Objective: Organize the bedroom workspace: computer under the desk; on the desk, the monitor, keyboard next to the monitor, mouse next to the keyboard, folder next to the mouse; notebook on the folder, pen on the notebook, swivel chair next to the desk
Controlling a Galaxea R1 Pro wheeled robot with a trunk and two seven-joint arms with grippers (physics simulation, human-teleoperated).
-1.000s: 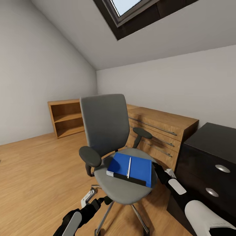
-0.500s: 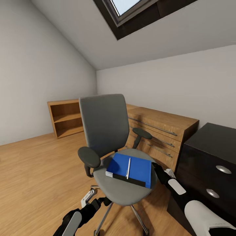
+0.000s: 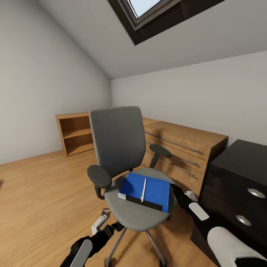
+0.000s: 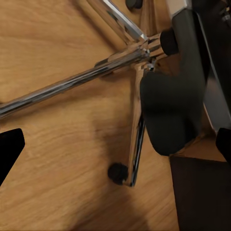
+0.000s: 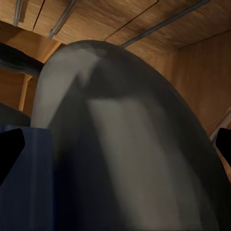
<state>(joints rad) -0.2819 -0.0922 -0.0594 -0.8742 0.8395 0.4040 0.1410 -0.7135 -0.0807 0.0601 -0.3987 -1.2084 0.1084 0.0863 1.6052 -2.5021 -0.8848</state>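
You stood in what looked like an attic bedroom: a skylight (image 3: pixel 148 11) cut the sloped ceiling (image 3: pixel 185 48), with wood flooring (image 3: pixel 40 185), a low wooden dresser (image 3: pixel 181 148) and an open bookshelf (image 3: pixel 74 133).

Pen (image 3: pixel 143 190) on folder (image 3: pixel 148 190) on swivel chair (image 3: pixel 128 174); dresser (image 3: pixel 181 148) behind, bookshelf (image 3: pixel 74 133) left, cabinet (image 3: pixel 237 178) right.

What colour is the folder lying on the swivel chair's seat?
Bright blue with a black spine edge; the folder on the swivel chair shows best in the head view.
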